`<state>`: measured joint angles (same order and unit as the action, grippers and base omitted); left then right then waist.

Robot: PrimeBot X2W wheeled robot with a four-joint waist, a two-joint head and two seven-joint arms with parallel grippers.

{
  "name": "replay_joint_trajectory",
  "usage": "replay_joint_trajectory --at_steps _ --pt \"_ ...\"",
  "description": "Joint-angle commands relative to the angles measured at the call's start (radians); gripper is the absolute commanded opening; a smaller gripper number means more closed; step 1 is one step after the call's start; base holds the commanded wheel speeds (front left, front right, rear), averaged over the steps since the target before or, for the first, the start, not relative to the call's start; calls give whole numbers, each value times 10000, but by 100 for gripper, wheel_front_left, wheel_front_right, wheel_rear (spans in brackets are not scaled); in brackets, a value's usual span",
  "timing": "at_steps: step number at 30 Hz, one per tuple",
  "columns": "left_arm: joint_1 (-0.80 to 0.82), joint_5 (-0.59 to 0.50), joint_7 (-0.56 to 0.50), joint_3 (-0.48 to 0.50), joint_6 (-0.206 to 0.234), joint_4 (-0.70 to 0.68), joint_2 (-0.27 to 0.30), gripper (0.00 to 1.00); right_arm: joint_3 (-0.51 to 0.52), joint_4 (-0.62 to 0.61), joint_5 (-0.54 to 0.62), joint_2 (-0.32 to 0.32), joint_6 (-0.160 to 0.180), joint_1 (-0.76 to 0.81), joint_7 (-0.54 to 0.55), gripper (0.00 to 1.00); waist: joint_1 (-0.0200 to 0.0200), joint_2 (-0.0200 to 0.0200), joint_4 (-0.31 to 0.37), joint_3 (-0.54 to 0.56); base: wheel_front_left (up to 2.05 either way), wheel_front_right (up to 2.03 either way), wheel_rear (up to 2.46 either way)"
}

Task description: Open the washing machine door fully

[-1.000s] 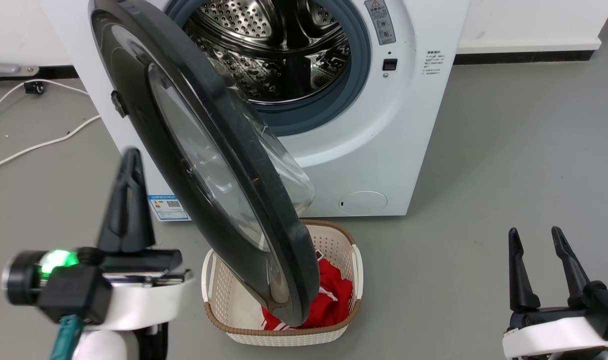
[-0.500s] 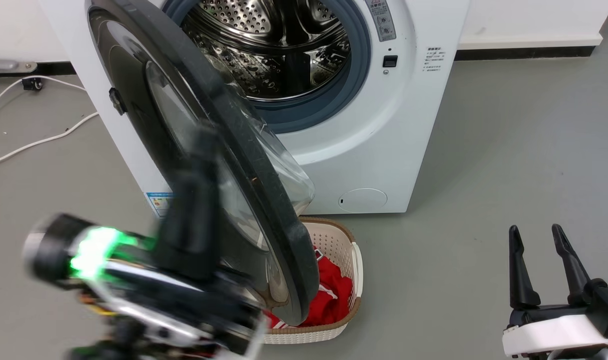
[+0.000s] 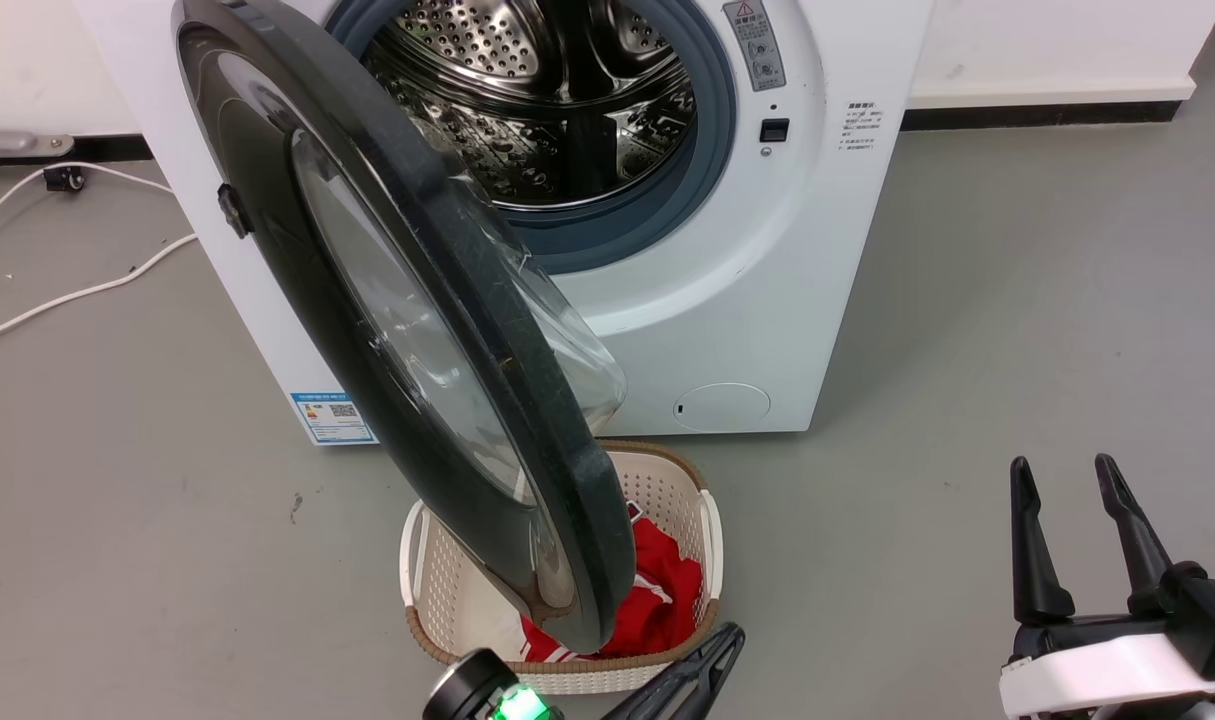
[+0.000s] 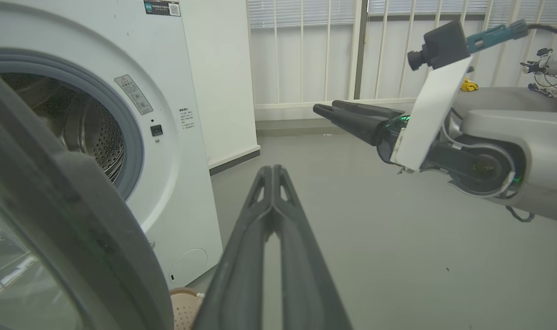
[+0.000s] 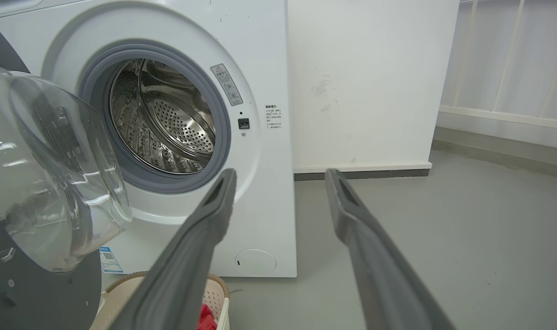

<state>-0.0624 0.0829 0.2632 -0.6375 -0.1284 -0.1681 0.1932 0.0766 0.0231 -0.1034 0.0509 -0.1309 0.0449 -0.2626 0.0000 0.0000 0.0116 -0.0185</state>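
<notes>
Your left gripper is pinched closed on nothing near the laundry basket, your right gripper spread and empty, while the washing machine door stands half-open from the washing machine, its blue label unreadable.
</notes>
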Motion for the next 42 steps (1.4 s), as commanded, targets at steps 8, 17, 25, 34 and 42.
replay_joint_trajectory --at_steps 8,17,25,34,42 --pt "990 -56 21 11 164 1652 -712 0 -68 29 -89 -16 3 -28 -25 100 0 0 27 -50 0 0 0" --pt "2096 89 21 799 949 2695 -1244 0 -164 144 -215 -16 3 -117 -25 100 0 0 183 -188 0 0 0" --pt "2319 281 21 1142 1341 3242 -1350 0 -221 270 -368 -16 3 -180 -27 100 0 0 263 -243 0 0 0" --pt "2078 449 -10 1628 1729 3570 -1274 0 -289 373 -521 -16 3 -185 -25 100 0 0 113 -269 0 0 0" --pt "1320 340 -12 1850 1972 2958 -1018 0 -292 449 -603 -16 3 -88 -25 100 0 0 -234 -238 0 0 0"
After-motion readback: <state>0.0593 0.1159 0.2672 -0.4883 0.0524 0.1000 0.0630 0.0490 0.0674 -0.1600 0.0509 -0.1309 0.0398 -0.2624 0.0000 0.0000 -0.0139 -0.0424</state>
